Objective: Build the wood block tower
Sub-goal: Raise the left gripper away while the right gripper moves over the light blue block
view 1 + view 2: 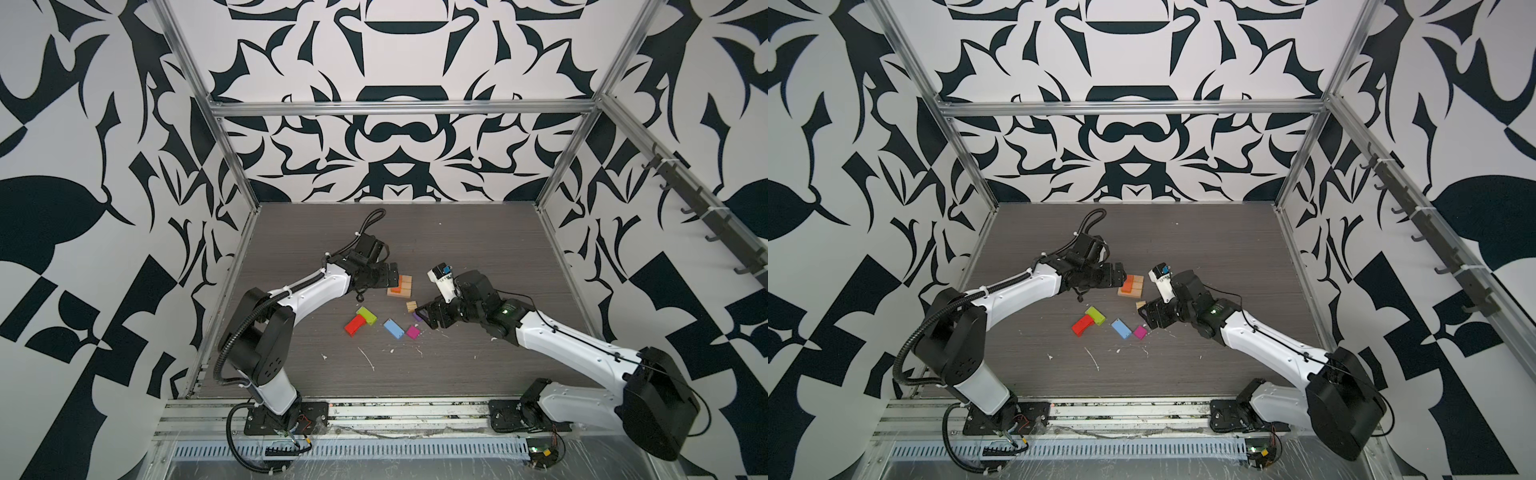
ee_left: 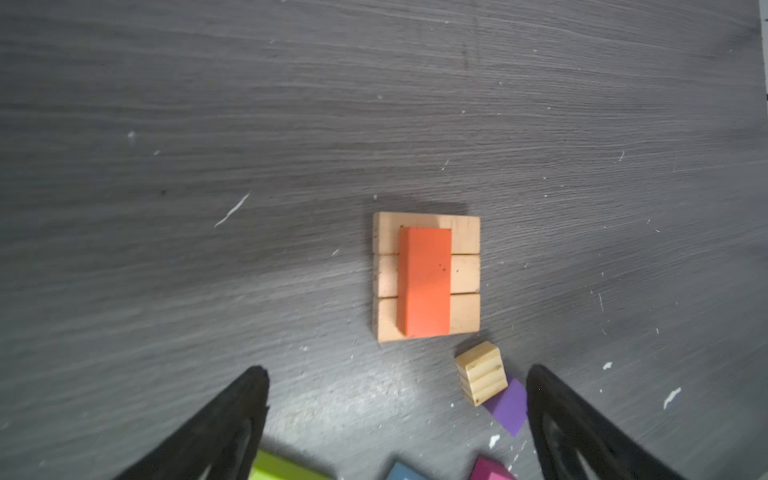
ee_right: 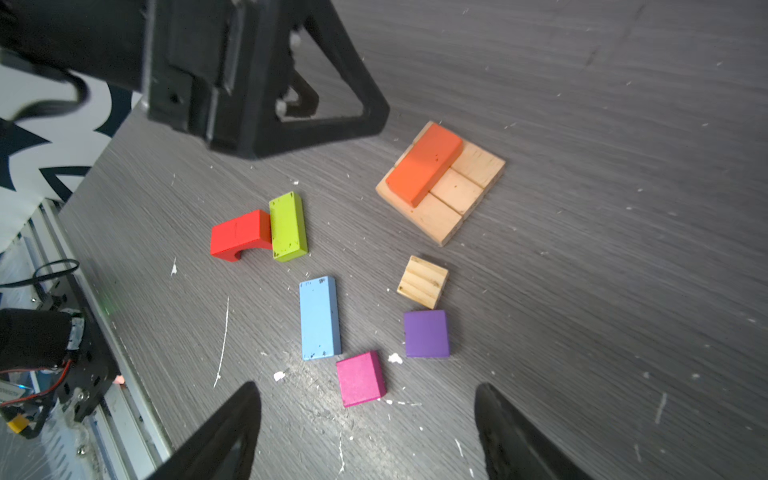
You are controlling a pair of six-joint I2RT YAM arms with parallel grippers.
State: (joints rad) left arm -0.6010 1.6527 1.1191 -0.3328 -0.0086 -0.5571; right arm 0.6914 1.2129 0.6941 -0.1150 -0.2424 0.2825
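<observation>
Left claw [image 2: 397, 370] released, orange block [image 2: 424, 282] atop tan base [image 2: 465, 272] just ahead; right claw [image 3: 366, 385] spread, empty.

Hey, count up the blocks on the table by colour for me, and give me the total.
plain wood blocks: 4 (three side by side under the orange one, plus one loose cube)
orange block: 1
red block: 1
green block: 1
blue block: 1
purple block: 1
pink block: 1
Total: 10
</observation>
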